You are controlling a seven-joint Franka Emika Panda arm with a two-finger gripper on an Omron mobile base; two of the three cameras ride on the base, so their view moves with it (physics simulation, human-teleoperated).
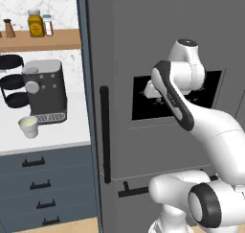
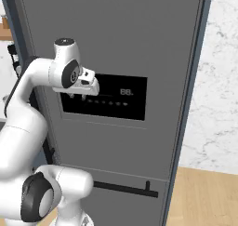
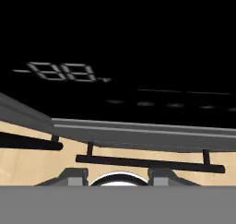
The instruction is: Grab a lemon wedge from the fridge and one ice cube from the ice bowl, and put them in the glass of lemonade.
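White arm's two-finger gripper (image 3: 118, 176), jaws partly apart w/ nothing between, faces black dispenser panel (image 2: 116, 99) on closed tall dark-grey fridge (image 2: 121, 34).

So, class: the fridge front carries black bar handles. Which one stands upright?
The long handle on the fridge's left door edge runs vertically. The shorter handle on the lower drawer lies horizontal.

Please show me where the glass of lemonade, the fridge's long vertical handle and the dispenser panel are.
glass of lemonade (image 1: 28, 126): left base view, on its pale side wall.
fridge handle (image 1: 105, 131): left base view, middle of the black vertical bar.
dispenser panel (image 2: 125, 99): right base view, on the black face near the display digits.
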